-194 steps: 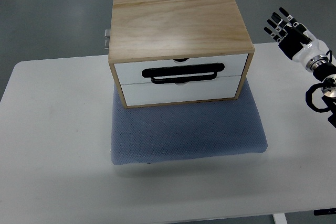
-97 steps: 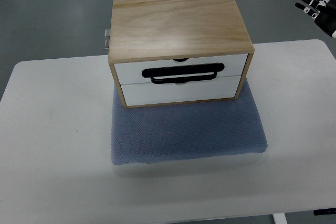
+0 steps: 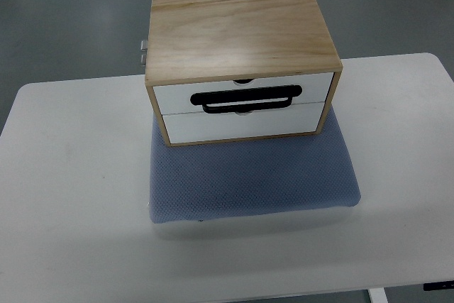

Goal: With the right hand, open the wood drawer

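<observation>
The light wooden box with 2 white drawers (image 3: 241, 62) sits on a blue-grey mesh mat (image 3: 252, 175) on the white table (image 3: 71, 196). Both drawers are closed, contents hidden; one hand partly shows at the top right corner.

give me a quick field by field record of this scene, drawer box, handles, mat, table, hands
drawer box: wooden box with two white drawer fronts, on the mat's far part
upper drawer: upper drawer closed, flush with the frame
lower drawer: lower drawer closed
handles: black handles, long loops stacked across the middle of the fronts
mat: blue-grey mat under the box, extending toward the camera
table: white table
robot hands: one partly in view at the top right corner
task state: not yet started, nothing touches the handles
</observation>
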{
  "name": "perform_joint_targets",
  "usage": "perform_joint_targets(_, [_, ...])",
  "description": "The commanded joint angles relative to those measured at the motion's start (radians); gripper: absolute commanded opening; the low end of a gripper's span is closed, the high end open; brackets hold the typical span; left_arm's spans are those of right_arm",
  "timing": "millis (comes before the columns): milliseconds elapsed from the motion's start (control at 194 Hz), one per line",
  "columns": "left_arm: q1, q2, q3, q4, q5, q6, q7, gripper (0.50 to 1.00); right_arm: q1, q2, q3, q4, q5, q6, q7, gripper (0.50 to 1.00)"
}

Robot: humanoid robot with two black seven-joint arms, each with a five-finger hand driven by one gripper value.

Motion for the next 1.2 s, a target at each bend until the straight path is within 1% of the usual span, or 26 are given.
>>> perform_joint_targets(0, [0.0, 0.0, 0.0, 0.0, 0.0, 0.0, 0.001, 1.0, -0.027, -0.057, 0.001, 0.151, -0.032, 0.0, 0.0, 0.94])
perform_joint_targets(93, [0.0, 0.0, 0.0, 0.0, 0.0, 0.0, 0.001, 1.0, -0.029, -0.096, 0.001, 0.29, -0.067, 0.0, 0.0, 0.942])
perform_joint_targets(103, [0.0, 0.0, 0.0, 0.0, 0.0, 0.0, 0.001, 1.0, -0.029, -0.096, 0.001, 0.29, -0.067, 0.0, 0.0, 0.942])
perform_joint_targets(248, [0.0, 0.0, 0.0, 0.0, 0.0, 0.0, 0.0, 1.0, -0.029, -0.144, 0.001, 0.482, -0.094, 0.0, -0.002, 0.942])
perform_joint_targets(393, [0.0, 0.0, 0.0, 0.0, 0.0, 0.0, 0.0, 1.0, -0.035, -0.156, 0.001, 0.605, -0.102, 0.0, -0.006, 0.942])
perform_joint_targets(574, [0.0, 0.0, 0.0, 0.0, 0.0, 0.0, 0.0, 1.0, -0.046, -0.158, 0.001, 0.685, -0.11, 0.0, -0.011, 0.944])
perform_joint_targets(630, [0.0, 0.0, 0.0, 0.0, 0.0, 0.0, 0.0, 1.0, -0.047, -0.153, 0.001, 0.715, -0.128, 0.0, -0.025, 0.944])
perform_joint_targets(692, [0.0, 0.0, 0.0, 0.0, 0.0, 0.0, 0.0, 1.0, -0.052, -0.135, 0.0, 0.754, -0.176, 0.0, -0.063, 0.944])
perform_joint_targets(744, [0.0, 0.0, 0.0, 0.0, 0.0, 0.0, 0.0, 1.0, -0.072, -0.096, -0.002, 0.784, -0.232, 0.0, -0.091, 0.944])
perform_joint_targets(827, [0.0, 0.0, 0.0, 0.0, 0.0, 0.0, 0.0, 1.0, -0.089, -0.031, -0.002, 0.821, -0.34, 0.0, -0.105, 0.944])
perform_joint_targets(1008, [0.0, 0.0, 0.0, 0.0, 0.0, 0.0, 0.0, 1.0, -0.112, 0.048, -0.009, 0.846, -0.438, 0.0, -0.108, 0.942])
perform_joint_targets(1194, [0.0, 0.0, 0.0, 0.0, 0.0, 0.0, 0.0, 1.0, -0.112, 0.057, -0.071, 0.85, -0.456, 0.0, -0.134, 0.942])
